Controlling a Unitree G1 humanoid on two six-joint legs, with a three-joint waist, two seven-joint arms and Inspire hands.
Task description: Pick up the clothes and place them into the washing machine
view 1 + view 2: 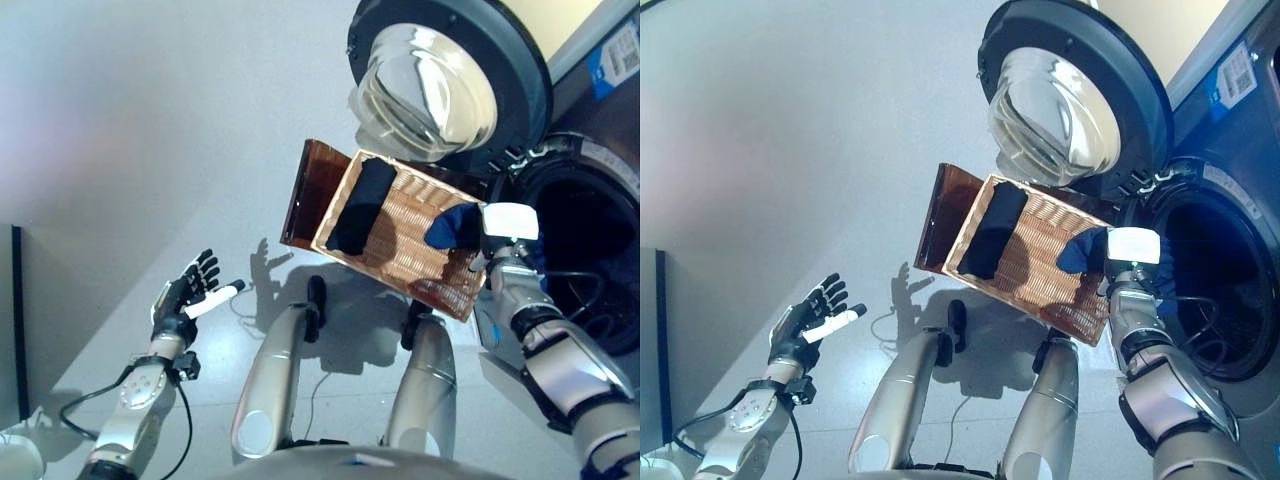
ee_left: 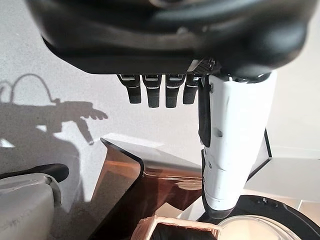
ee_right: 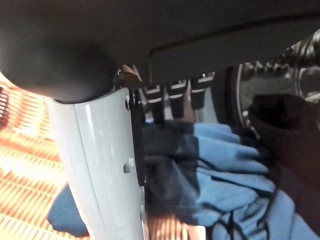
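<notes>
While the right hand reached over the near right corner of the wicker basket, its fingers and white-covered thumb were at a blue garment, which lay bunched at the basket's rim. In the right wrist view the same blue cloth filled the space past the thumb, with a darker fold draped over it and the basket's weave showing behind; whether the fingers had closed on it, and how firmly, was hard to judge there, since their tips could not be made out clearly at the fabric.

A second, dark garment lay stretched along the basket's far left side, well apart from the blue one. The basket sat tilted, raised off the floor, with a brown translucent panel standing at its left end.

Just right of the blue cloth was the washing machine, its dark drum opening beside the hand. Its round door stood swung open above the basket, the glass bowl facing down toward it.

The left hand hovered far to the left over bare floor, fingers spread and straight, thumb out, holding nothing.
</notes>
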